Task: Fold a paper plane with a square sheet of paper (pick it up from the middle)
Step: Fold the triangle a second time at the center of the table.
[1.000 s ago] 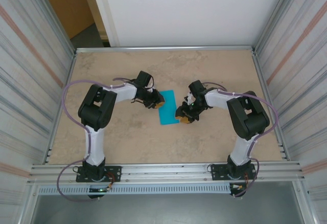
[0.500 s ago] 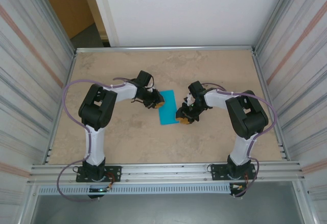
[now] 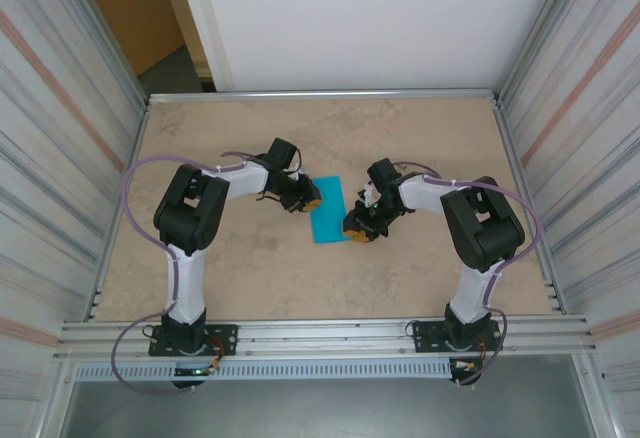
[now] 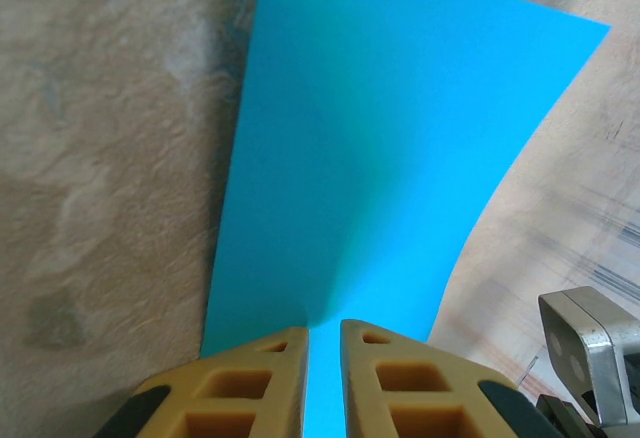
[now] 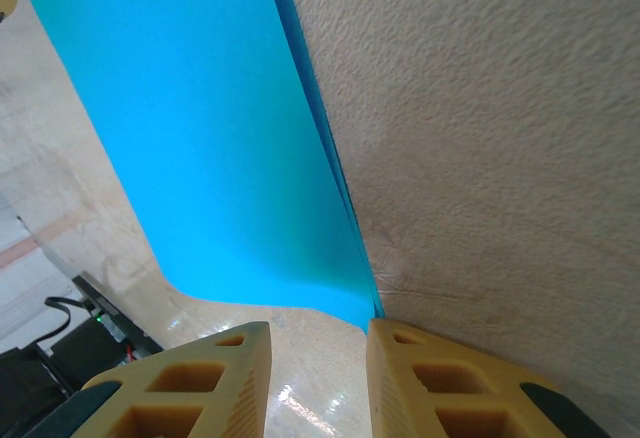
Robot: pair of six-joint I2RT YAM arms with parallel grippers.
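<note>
Now, left gripper (image 4: 322, 333): clenched to a thin slit, the edge of the sheet of paper (image 4: 380, 158) caught between the two tan fingers (image 4: 250, 383); blue shows in the slit.
Left gripper, overhead: at the sheet's left edge (image 3: 310, 198), towards the far end.
Right gripper (image 5: 320, 333): jaws apart with a clear gap, bare table visible through it; nothing clamped.
Right gripper contact: near corner of the sheet (image 5: 200, 128) reaches the inner tip of one finger (image 5: 410, 368), seems to touch it.
Right gripper, overhead: at the sheet's right edge (image 3: 358, 230), near end.
Sheet of paper: teal-blue, plain, mid-table between the two grippers (image 3: 330, 210); looks like a narrow rectangle from above.
Sheet layers: right wrist view shows a darker second edge along the long side, so it looks doubled over.
Sheet shape: not flat; it bows, and the near edge is curved.
Table (image 3: 230, 268): beige, mottled, stone-like texture.
Frame: aluminium rail (image 3: 320, 333) along the near edge, arm bases bolted on it.
Side walls (image 3: 60, 158): ribbed grey panels left and right.
Back: white panel (image 3: 380, 18); orange-brown surface (image 3: 120, 8) at far left.
</note>
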